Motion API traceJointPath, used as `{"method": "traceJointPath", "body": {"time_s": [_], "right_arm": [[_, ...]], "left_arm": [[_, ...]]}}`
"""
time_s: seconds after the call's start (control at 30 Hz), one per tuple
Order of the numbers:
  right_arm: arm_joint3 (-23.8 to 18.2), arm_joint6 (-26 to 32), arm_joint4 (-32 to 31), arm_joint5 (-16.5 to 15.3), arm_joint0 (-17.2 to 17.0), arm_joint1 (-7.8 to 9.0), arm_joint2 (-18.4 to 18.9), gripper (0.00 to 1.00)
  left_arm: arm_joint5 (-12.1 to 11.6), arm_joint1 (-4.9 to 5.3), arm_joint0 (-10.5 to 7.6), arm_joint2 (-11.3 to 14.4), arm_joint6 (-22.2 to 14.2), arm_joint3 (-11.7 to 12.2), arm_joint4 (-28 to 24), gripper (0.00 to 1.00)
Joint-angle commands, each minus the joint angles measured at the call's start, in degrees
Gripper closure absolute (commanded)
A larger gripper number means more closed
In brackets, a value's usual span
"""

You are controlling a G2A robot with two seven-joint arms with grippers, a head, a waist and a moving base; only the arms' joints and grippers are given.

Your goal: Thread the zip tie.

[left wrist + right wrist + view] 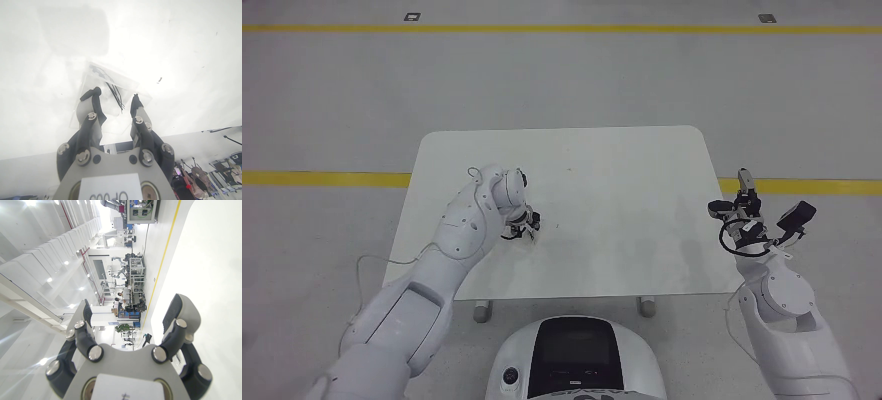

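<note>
At the left of the table (622, 170) we see the left gripper (115, 93) held low over the left half of the white top, pointing down. Its 2 black-covered fingers (96, 106) stand moderately apart, and nothing is pinched between them. Directly beneath it lies a clear plastic box (122, 78), flat on the table. Inside it is a small bundle of thin black zip ties (118, 99), lying lengthwise and fanning out a little at one end. The bundle lies in the gap between the 2 fingertips, which reach to the box's rim on either side of it. We cannot tell whether either tip touches the ties or the box. We cannot count the ties.

Toward the middle, the tabletop shows a few small dark specks in the left wrist view.

At the right, the right gripper (130, 300) sits just beyond the table's right edge, well apart from the box. Its 2 ribbed pads (170, 311) are spread wide and it holds nothing. It faces along the table's edge toward the yellow floor line (166, 245).
</note>
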Motion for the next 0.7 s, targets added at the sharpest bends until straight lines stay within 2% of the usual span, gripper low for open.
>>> {"method": "traceJointPath", "body": {"time_s": [0.0,0.67], "right_arm": [[0.0,0.0,0.0,0.0,0.0,0.0,0.0,0.0],[0.0,0.0,0.0,0.0,0.0,0.0,0.0,0.0]], "left_arm": [[0.0,-0.4,-0.32,-0.06,0.01,1.09,-0.05,0.67],[0.0,-6.08,-6.12,0.37,3.11,15.76,0.61,0.75]]}}
